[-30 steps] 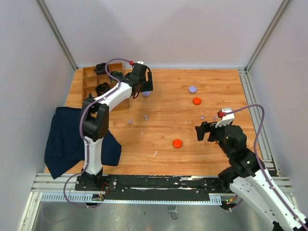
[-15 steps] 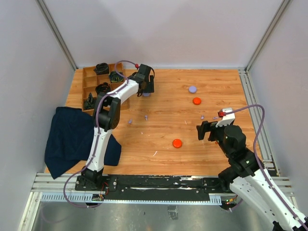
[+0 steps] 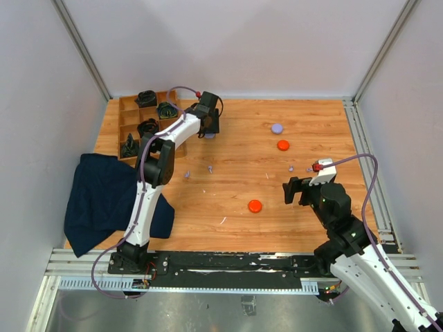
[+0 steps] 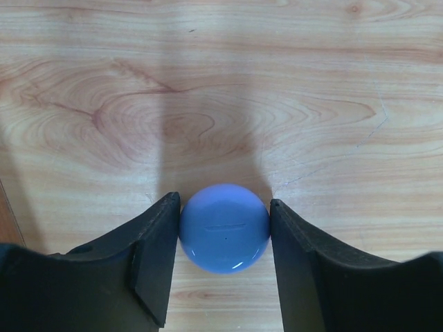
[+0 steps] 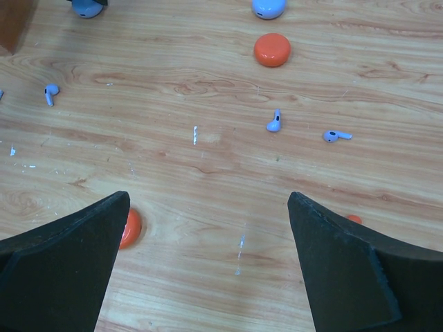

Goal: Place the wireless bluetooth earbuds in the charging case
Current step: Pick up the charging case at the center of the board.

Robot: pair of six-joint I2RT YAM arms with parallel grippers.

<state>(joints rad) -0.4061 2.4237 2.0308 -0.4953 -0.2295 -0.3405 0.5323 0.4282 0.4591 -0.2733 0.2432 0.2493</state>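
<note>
Left wrist view | left gripper (image 4: 224, 207) clamps the lavender case (image 4: 223, 234) on both sides | right gripper (image 5: 209, 199) gapes wide; lavender earbuds (image 5: 275, 121) lie just ahead, nearer it.

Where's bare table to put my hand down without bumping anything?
Far right corner, past the lavender disc and far orange disc, is bare wood. Crowded: the wooden tray, left fingers gripping a lavender case, earbuds scattered mid-table.

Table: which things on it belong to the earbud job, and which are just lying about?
Job: lavender earbuds; lavender case held by left gripper; second lavender case; orange cases.
Lying about: dark blue cloth; wooden tray; black coiled bundles in it.
</note>
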